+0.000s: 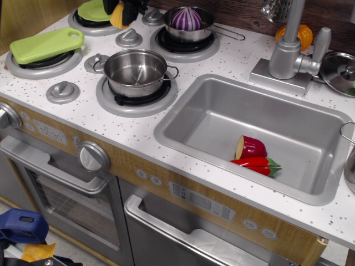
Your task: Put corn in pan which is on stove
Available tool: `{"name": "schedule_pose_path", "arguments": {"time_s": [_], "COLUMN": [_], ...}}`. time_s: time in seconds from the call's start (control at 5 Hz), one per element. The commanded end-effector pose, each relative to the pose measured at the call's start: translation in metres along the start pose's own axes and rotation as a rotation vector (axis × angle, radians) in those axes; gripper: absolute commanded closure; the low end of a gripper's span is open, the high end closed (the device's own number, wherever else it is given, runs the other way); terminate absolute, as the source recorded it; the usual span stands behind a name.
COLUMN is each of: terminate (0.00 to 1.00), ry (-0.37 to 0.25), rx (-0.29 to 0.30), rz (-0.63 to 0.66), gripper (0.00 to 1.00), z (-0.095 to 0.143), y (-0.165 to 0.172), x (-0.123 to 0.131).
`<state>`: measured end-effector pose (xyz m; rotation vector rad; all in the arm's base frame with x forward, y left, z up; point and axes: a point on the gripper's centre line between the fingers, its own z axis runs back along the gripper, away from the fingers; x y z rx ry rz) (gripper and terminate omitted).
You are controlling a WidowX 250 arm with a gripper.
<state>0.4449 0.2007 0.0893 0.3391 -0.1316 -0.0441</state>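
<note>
Clamped on the corn (117,16), my claw (125,11) hangs over the stove's (83,83) far left corner, beyond the empty pot (135,71); an onion pan (188,23) sits alongside.

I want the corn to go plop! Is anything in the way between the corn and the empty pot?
Nothing visible is in the way. The gripper holds the corn up at the top edge. The pot has no lid and is empty. Only a low grey knob sits between them.
</note>
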Motion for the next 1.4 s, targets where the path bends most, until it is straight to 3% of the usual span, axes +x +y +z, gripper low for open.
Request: {"name": "schedule_pose_path", "arguments": {"time_s": [0.0, 0.6, 0.8, 1.0, 1.2], "terminate": [0.0, 0.0, 0.0, 0.0, 1.0], "ry": [-0.061, -0.043, -0.043, -0.043, -0.043], "rx": [0.028, -0.034, -0.034, -0.034, -0.034], "rz": [0.161, 0.295, 0.295, 0.295, 0.295], "gripper": [1.0, 1.0, 0.0, 0.0, 0.0], "z": [0.072, 0.056, 0.056, 0.056, 0.056], "y": [-0.013, -0.051, -0.051, -0.051, -0.051], "x": [-0.011, -0.043, -0.043, -0.043, -0.043]}}
